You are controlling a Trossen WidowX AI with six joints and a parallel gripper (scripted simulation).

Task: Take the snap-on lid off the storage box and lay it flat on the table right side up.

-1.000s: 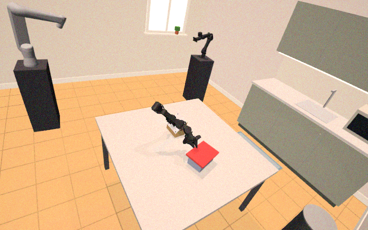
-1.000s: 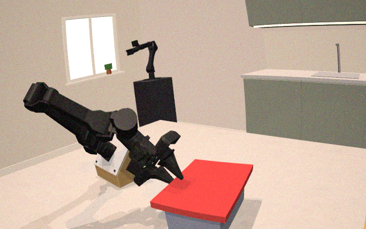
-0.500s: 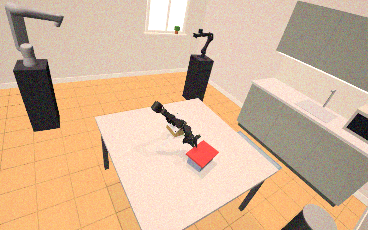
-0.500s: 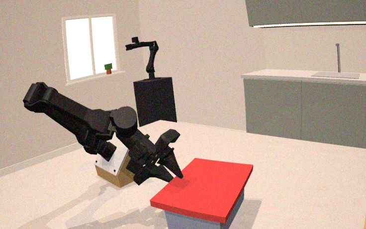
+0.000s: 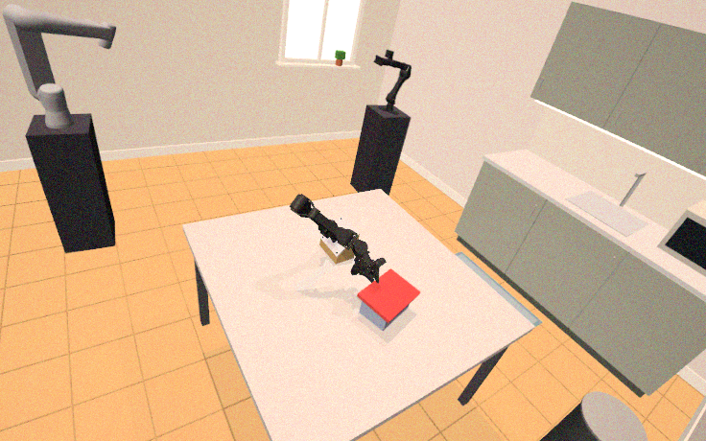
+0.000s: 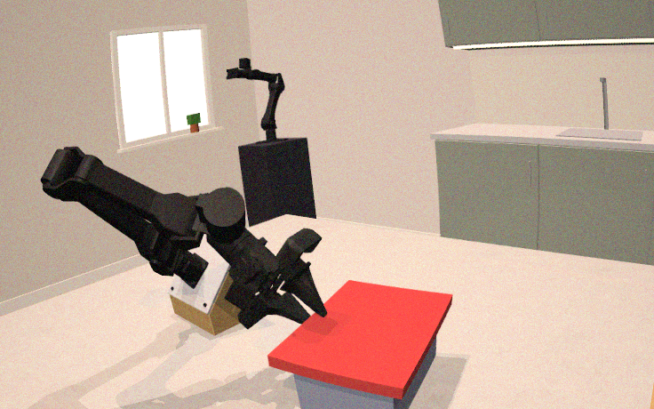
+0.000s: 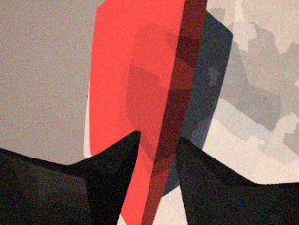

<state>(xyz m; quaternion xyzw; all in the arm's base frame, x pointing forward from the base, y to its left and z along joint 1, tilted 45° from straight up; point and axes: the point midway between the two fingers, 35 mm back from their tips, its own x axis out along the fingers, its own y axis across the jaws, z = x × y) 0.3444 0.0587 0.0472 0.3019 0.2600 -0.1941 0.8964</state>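
Observation:
The red lid (image 5: 390,293) (image 6: 370,332) (image 7: 114,73) lies over the top of the blue-grey storage box (image 5: 372,313) (image 6: 346,393) (image 7: 207,88), its red top face up. The box stands on the table (image 5: 312,359). My gripper (image 5: 376,280) (image 6: 317,318) (image 7: 157,139) is shut on the lid's edge on the side towards the arm's base, one finger over the top face and the other under the rim. The lid hides the box's opening, and I cannot tell whether there is a gap under the gripped edge.
The arm's base stands on a wooden block (image 5: 336,253) (image 6: 195,313) with a white plate, behind the gripper. Two other arms stand on dark pedestals (image 5: 382,150) (image 5: 78,192) beyond the table. A kitchen counter (image 5: 562,234) (image 6: 487,188) is to the right.

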